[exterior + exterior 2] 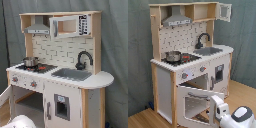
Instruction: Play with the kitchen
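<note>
The kitchen [190, 55] stood on the wooden floor [143, 119] before a grey curtain [115, 45]. A metal pot [173, 56] sat on its hob. In the second exterior view its oven door [195, 102] hung open; the tool [218, 107] reached toward that door, grip state impossible to tell.

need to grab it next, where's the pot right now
The pot sits on the hob of the kitchen, at the second exterior view's left of the sink and below the hood.

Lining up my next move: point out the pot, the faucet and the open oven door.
pot [173, 56], second exterior view, its side.
faucet [203, 38], second exterior view, its arch.
oven door [195, 102], second exterior view, its window.
</note>
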Motion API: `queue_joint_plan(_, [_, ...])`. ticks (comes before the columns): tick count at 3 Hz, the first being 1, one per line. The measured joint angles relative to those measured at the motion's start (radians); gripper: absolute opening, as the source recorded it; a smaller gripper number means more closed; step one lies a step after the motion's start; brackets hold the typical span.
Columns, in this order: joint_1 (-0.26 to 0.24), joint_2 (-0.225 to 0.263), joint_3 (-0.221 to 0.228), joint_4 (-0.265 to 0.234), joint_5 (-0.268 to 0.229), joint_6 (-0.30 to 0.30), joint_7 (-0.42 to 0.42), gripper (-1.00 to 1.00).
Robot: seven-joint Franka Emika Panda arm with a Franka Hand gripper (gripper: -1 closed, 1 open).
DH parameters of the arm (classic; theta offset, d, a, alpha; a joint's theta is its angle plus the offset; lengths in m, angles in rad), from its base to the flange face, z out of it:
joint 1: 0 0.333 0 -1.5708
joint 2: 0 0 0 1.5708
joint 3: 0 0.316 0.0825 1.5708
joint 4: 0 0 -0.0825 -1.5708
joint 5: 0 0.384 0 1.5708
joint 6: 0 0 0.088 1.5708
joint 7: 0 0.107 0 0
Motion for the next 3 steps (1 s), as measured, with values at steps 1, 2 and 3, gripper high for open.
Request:
queue_joint_plan(1, [0.045, 0.002, 0.000, -0.089, 0.027, -0.018, 0.000, 1.00])
queue_joint_plan(2, [0.049, 0.006, -0.011, -0.190, 0.039, -0.015, 0.000, 1.00])
queue_joint_plan(3, [0.047, 0.006, -0.024, -0.284, 0.040, 0.023, 0.000, 1.00])
